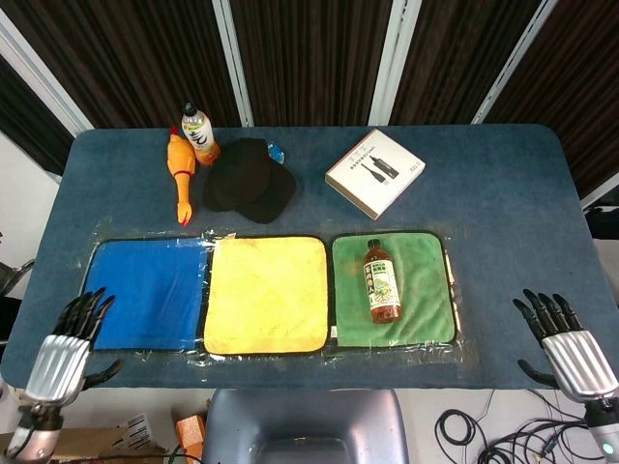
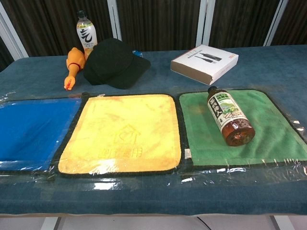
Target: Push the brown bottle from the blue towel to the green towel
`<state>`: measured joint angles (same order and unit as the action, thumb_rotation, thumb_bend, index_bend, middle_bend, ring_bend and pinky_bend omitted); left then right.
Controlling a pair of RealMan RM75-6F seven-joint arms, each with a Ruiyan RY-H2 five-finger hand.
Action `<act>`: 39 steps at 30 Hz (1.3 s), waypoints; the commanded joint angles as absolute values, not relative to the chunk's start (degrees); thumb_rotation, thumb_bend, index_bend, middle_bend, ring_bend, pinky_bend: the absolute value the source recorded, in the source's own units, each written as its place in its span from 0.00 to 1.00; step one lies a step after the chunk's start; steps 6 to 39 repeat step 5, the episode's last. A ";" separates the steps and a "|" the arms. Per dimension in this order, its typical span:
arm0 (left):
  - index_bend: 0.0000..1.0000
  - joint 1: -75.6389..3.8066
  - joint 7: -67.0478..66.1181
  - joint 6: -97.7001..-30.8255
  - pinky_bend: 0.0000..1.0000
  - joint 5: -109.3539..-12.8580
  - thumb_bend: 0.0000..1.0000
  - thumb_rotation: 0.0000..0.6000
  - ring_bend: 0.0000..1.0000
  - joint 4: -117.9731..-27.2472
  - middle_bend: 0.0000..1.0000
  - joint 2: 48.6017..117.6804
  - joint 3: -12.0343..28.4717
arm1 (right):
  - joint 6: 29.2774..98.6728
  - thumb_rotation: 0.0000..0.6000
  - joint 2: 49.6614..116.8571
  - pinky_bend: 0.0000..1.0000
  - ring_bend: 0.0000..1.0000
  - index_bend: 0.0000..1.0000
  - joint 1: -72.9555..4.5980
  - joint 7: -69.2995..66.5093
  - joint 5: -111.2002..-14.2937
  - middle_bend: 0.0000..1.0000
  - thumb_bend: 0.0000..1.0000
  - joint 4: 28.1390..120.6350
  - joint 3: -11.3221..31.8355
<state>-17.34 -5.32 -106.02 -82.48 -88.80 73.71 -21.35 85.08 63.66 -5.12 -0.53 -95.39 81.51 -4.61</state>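
Here the left hand (image 1: 66,350) sits at the near left corner of the table (image 1: 503,193), off the blue towel's corner, its fingers (image 1: 85,312) released, spread apart and holding nothing. The blue towel (image 1: 143,293) lies bare just beside it, edge to edge with the yellow towel (image 1: 266,294) in the middle. Behind these two, toward the far side, a rubber chicken (image 1: 179,174) lies next to an upright drink bottle (image 1: 197,131), and a black cap (image 1: 247,182) rests just right of them. The green towel (image 1: 424,309) comes next in the row, and the brown bottle (image 1: 381,281) lies flat on it, cap pointing away toward the far edge, its whole length within the towel. Behind the green towel sits a white box (image 1: 374,172), turned at an angle. At the near right corner, well apart from the towels, the right hand (image 1: 559,340) hangs with fingers released and spread, grasping nothing.
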 commanded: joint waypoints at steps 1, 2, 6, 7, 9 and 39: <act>0.00 -13.61 -6.56 -106.89 0.11 -84.91 0.13 1.00 0.00 -86.94 0.00 72.79 -22.43 | 85.65 1.00 64.29 0.00 0.00 0.00 -4.20 1.61 -94.10 0.00 0.14 83.81 -3.70; 0.00 -13.32 -7.12 -106.32 0.11 -85.47 0.13 1.00 0.00 -87.06 0.00 72.64 -22.39 | 85.58 1.00 64.33 0.00 0.00 0.00 -4.11 1.94 -94.07 0.00 0.14 83.69 -3.75; 0.00 -12.61 -7.28 -105.16 0.11 -87.56 0.13 1.00 0.00 -87.48 0.00 72.06 -21.73 | 85.98 1.00 64.30 0.00 0.00 0.00 -3.76 1.44 -94.15 0.00 0.14 83.33 -3.75; 0.00 -12.61 -7.28 -105.16 0.11 -87.56 0.13 1.00 0.00 -87.48 0.00 72.06 -21.73 | 85.98 1.00 64.30 0.00 0.00 0.00 -3.76 1.44 -94.15 0.00 0.14 83.33 -3.75; 0.00 -12.61 -7.28 -105.16 0.11 -87.56 0.13 1.00 0.00 -87.48 0.00 72.06 -21.73 | 85.98 1.00 64.30 0.00 0.00 0.00 -3.76 1.44 -94.15 0.00 0.14 83.33 -3.75; 0.00 -12.61 -7.28 -105.16 0.11 -87.56 0.13 1.00 0.00 -87.48 0.00 72.06 -21.73 | 85.98 1.00 64.30 0.00 0.00 0.00 -3.76 1.44 -94.15 0.00 0.14 83.33 -3.75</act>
